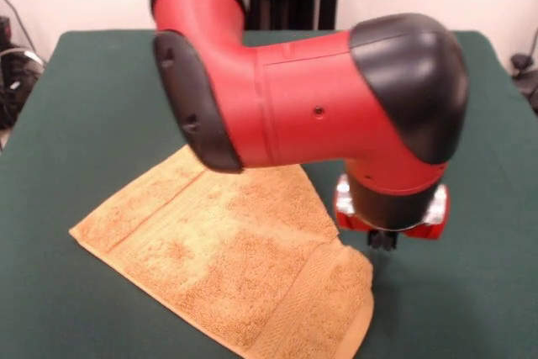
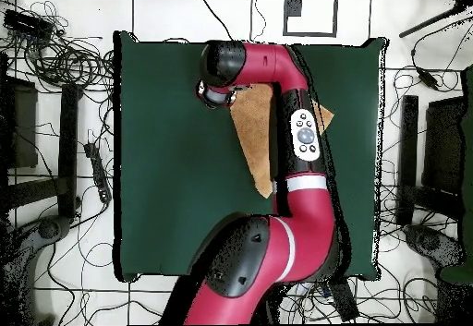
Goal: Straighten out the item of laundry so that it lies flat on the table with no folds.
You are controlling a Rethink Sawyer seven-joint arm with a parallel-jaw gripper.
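The golden-orange towel (image 1: 223, 262) lies on the green table (image 1: 84, 107) at the near middle. A woven band runs along its right edge. Its right near corner looks folded over, with a raised crease. Its far part is hidden behind the arm. My gripper (image 1: 382, 240) hangs under the black wrist, just right of the towel's right corner and close above the table. In the overhead view the towel (image 2: 257, 138) shows as a strip partly under the arm, and the wrist (image 2: 217, 90) covers the gripper at the towel's upper left corner on the table (image 2: 166, 156).
The red arm link (image 1: 294, 98) fills the middle of the front view. Cables and stands (image 2: 65, 73) lie on the floor around the table in the overhead view.
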